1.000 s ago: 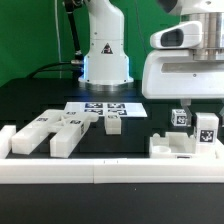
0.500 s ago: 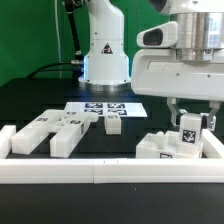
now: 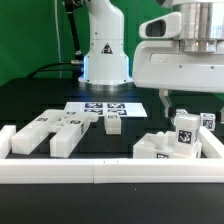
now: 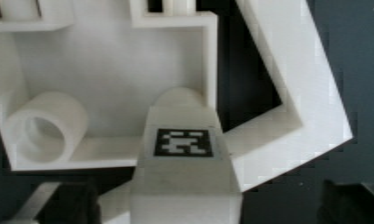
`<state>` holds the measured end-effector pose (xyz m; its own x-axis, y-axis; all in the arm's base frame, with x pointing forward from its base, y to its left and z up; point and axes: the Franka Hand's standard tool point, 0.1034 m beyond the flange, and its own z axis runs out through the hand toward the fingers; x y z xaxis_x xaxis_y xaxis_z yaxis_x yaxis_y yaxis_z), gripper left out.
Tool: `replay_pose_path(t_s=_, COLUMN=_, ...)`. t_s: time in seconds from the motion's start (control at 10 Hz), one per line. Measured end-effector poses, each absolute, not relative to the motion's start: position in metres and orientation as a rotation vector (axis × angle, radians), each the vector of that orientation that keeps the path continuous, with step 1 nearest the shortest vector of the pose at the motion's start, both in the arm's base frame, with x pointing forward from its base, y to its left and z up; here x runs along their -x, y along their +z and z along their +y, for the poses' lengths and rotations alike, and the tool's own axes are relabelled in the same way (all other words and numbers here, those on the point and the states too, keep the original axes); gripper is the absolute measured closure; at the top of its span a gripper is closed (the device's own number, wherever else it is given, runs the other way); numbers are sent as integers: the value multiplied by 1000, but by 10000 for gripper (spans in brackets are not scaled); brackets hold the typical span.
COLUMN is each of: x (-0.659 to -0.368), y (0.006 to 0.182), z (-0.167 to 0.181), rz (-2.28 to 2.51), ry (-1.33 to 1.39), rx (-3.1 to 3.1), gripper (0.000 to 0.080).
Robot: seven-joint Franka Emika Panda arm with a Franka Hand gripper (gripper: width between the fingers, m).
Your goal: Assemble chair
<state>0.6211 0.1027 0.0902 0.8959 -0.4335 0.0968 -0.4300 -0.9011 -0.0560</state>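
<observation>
matt white plastic chair pieces [image 3: 60, 135] on smooth black table [image 3: 35, 95].

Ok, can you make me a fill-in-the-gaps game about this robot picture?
1. The loose chair pieces are all coloured ____.
2. The table under them is coloured ____.
3. The backdrop far behind is coloured ____.
4. The gripper hangs above the table on the exterior view's ____ side.

Missing words: white, black, green, right.

Chair pieces [image 3: 55, 132] at the exterior view's left (marker board [image 3: 95, 106] behind)
</observation>
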Motion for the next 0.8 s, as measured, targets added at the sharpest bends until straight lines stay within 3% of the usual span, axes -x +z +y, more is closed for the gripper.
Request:
replay_pose_path(t_s=0.2, x=-609, y=115, z=101, rz=452, ry=-184, rx=3065, gripper=150)
replay_pose_path(t_s=0.8, x=-599, y=112, z=94, rz=319, ry=-221, rx=3082, gripper=150)
